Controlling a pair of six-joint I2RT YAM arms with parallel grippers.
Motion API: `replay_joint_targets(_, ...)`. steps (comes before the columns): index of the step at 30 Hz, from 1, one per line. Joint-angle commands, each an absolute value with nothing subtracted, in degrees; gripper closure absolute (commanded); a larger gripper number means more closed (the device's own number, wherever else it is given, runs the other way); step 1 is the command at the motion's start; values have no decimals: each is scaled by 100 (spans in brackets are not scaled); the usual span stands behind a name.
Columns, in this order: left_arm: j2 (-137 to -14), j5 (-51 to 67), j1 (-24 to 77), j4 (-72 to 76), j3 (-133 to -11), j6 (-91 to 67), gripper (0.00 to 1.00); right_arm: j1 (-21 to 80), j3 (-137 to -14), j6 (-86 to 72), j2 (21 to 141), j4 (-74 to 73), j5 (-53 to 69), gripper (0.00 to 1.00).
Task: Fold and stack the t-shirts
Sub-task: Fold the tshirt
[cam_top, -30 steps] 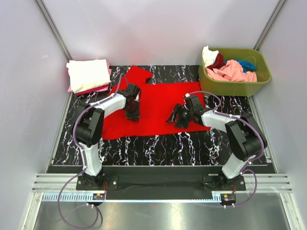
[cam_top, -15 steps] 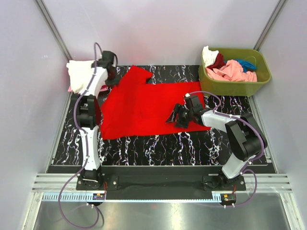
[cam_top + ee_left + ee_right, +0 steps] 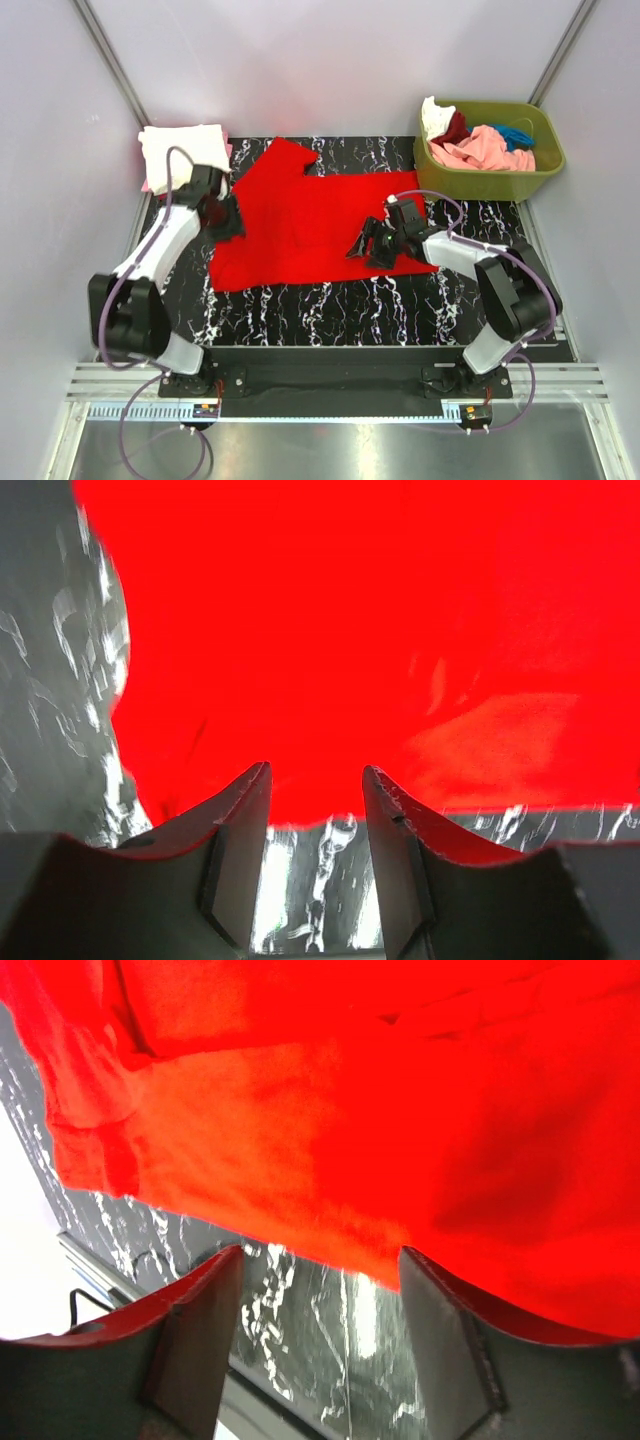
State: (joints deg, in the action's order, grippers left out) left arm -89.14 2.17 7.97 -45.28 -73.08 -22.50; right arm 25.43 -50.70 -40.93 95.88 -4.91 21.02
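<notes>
One bright red t-shirt point(image 3: 310, 225) lay spread flat in the middle of the black marbled desk point(image 3: 330, 305). Its longer side ran left to right across the top view, and one sleeve pointed toward the far edge.

The left end effector point(image 3: 224, 216) sat low at the shirt's left edge, so the cloth stretched away to its right. Its wrist view showed the two fingers point(image 3: 235, 830) spread apart, with bare desk between them and the red edge just at their tips. The right end effector point(image 3: 372, 244) was at the near right part of the shirt, its jaws likewise spread. The hem lay just beyond the tips and desk showed in the gap (neither one had hold of any cloth). With one at each end of the long axis, neither arm was clearly the nearer. A fold would probably need each to close on the edge beside it.

In the far left corner was one folded stack point(image 3: 183, 152), with a cream-white t-shirt on top and a pink t-shirt point(image 3: 205, 186) peeking out beneath. A deep crimson layer could also be told apart.

At the far right, one olive-green bin point(image 3: 490, 182) held crumpled shirts in four colours:
- a white shirt point(image 3: 435, 115)
- a dark red shirt point(image 3: 457, 128)
- a salmon-pink shirt point(image 3: 480, 145)
- a teal shirt point(image 3: 515, 133)
</notes>
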Motion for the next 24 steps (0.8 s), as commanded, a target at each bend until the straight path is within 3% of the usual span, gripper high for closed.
replay_joint_targets(1, -8176, 782, 703, -3754, -6199, -2662, 53, 2374, -5063, -3859, 8729, -790, 1996, 28)
replay_joint_targets(5, -7946, 1036, 703, -3376, -5398, -2847, 53, 1761, -5203, -3665, 8473, -1388, 1925, 26)
replay_joint_targets(12, -8024, 774, 624, -2954, -4712, -2892, 53, 879, -5151, -3261, 9096, -1986, 1723, 27)
replay_joint_targets(24, -8903, 369, 220, -3384, -4887, -2900, 54, 554, -4036, -3971, 8702, -2522, 1020, 28)
